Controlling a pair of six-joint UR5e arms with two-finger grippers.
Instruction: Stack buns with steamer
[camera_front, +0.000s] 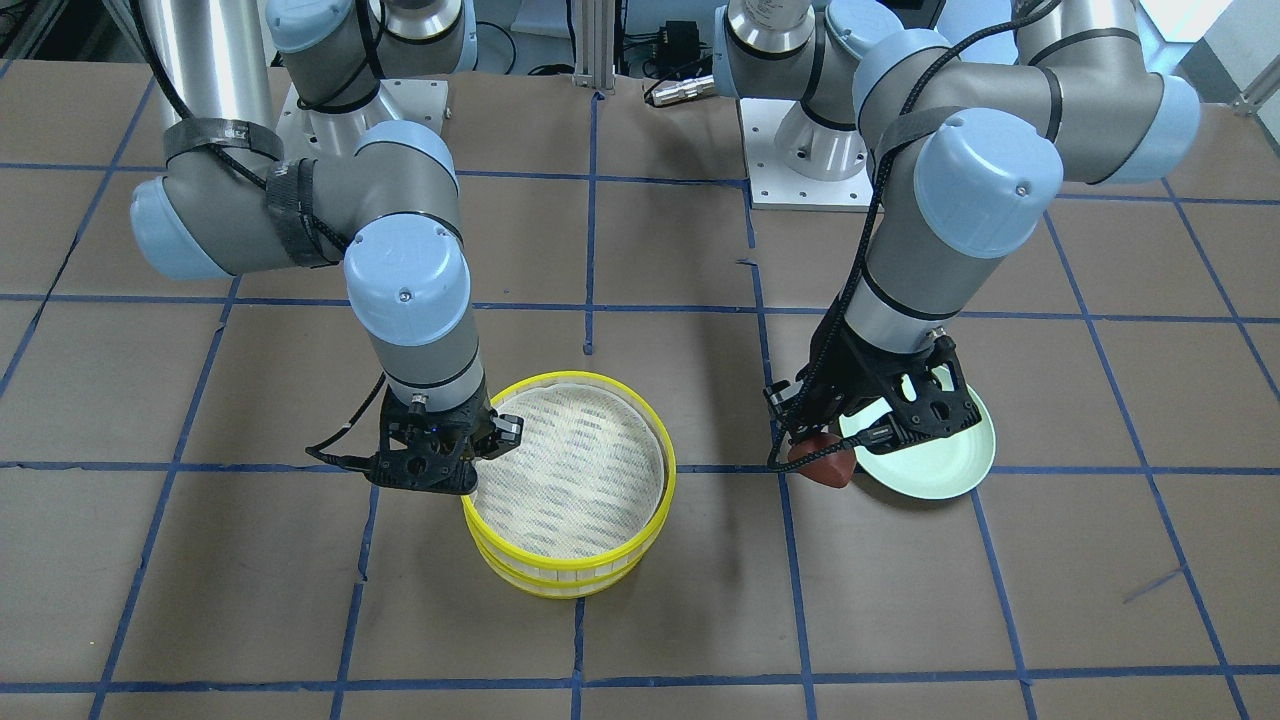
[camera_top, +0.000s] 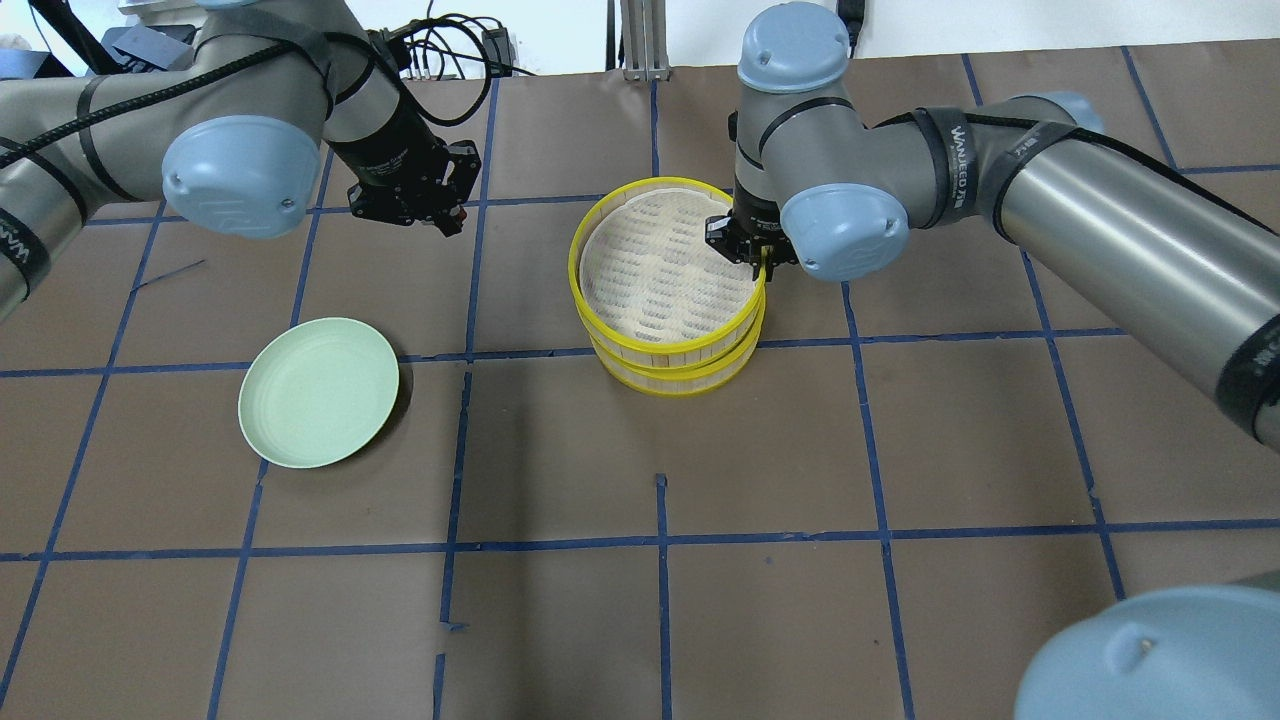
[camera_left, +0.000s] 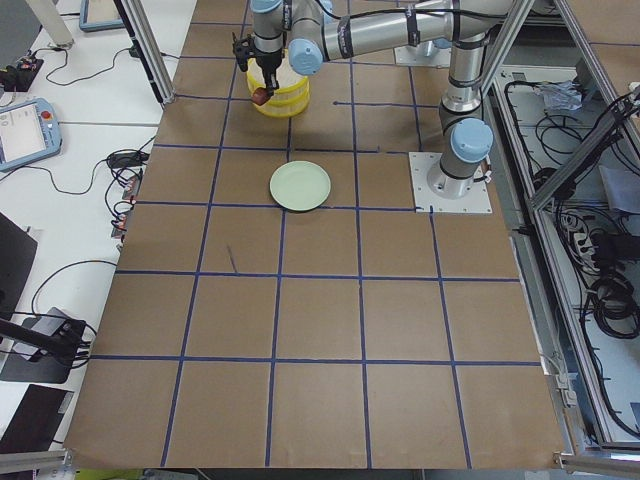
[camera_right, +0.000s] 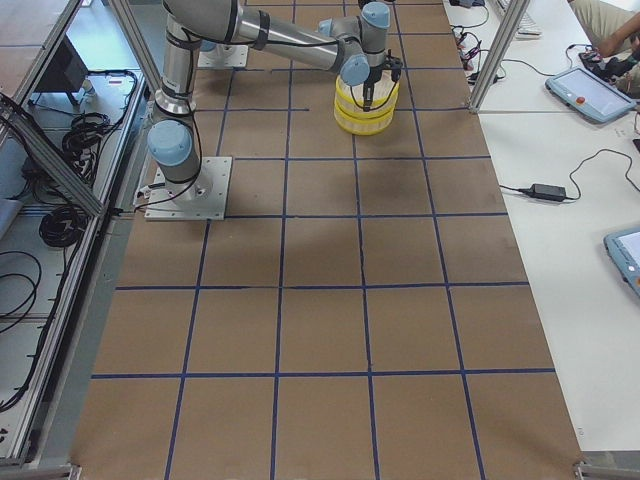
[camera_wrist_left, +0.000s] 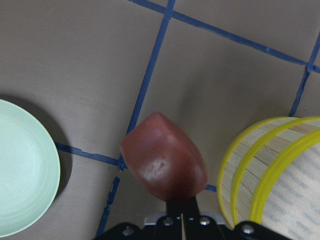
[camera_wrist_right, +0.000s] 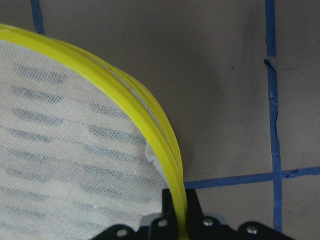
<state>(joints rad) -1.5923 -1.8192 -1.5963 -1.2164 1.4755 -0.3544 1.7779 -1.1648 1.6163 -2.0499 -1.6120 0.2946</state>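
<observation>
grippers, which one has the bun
The left gripper, shut on the reddish-brown bun; the right gripper instead clamps the steamer rim.

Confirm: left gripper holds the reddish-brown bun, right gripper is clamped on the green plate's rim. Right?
Not quite. The right gripper is clamped on the rim of the yellow steamer, not the green plate; the right wrist-mounted view shows it. The left gripper does hold the reddish-brown bun.

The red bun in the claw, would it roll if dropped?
It might roll a bit: the red bun looks rounded, though its flatter side could stop it. It seems firm, since the left claw pinches it without visible squashing. Its glossy patch hints it's slippery.
</observation>
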